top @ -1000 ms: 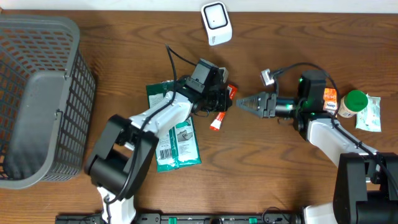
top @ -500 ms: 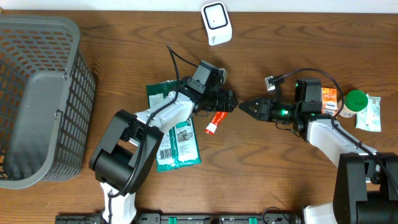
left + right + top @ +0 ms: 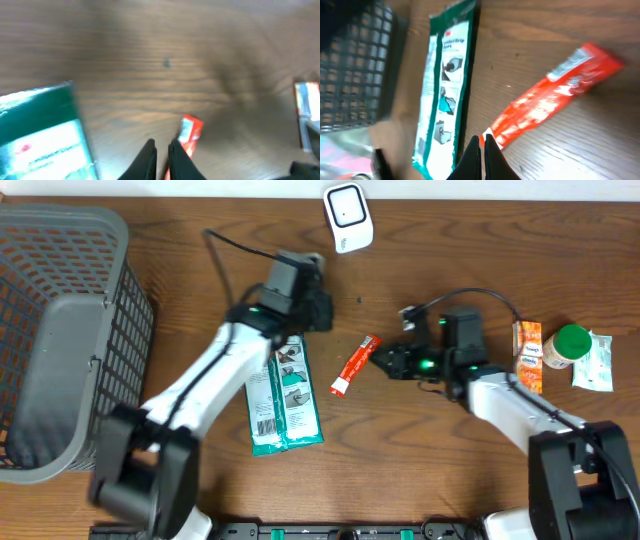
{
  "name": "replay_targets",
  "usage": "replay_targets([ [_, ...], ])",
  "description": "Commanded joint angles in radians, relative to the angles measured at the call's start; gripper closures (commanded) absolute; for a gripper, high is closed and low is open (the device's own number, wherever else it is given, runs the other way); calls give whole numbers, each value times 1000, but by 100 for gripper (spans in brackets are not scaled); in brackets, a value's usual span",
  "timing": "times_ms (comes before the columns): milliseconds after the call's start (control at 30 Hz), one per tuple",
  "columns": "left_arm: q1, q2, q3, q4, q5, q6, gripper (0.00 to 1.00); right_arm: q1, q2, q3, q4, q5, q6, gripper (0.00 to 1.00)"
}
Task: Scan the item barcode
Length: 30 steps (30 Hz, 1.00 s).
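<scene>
Pulled left gripper (image 3: 162,159) back up-left of sachet (image 3: 354,366), clenched and empty. Leaves bare wood open along every sachet edge, green pack (image 3: 285,395) well left. Holds right gripper (image 3: 378,360) pinched shut just right of sachet, grasping nothing.

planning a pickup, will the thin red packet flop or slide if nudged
The red packet looks flat and thin, so likely light and floppy. Its glossy film on the smooth table suggests sliding, not rolling.

A slim red sachet (image 3: 354,366) lies flat and slanted mid-table (image 3: 450,270); the white scanner (image 3: 347,217) sits by its far edge.
</scene>
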Motion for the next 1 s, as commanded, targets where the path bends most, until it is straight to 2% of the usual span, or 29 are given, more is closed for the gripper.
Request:
replay_targets([
  [0, 44, -23, 5, -92, -79, 15, 88, 117, -5, -1, -6, 215, 51, 99],
  [167, 129, -26, 5, -239, -145, 28, 88, 245, -5, -3, -31, 398, 74, 99],
  [333, 213, -26, 5, -281, -140, 28, 88, 327, 12, -10, -20, 605, 113, 99],
  [633, 287, -26, 5, -305, -142, 29, 87, 341, 150, -10, -12, 627, 159, 99],
  [767, 341, -27, 5, -304, -142, 29, 87, 317, 78, 1, -76, 649, 113, 99],
  [967, 424, -27, 5, -296, -140, 24, 87, 246, -103, 40, -307, 710, -17, 99],
])
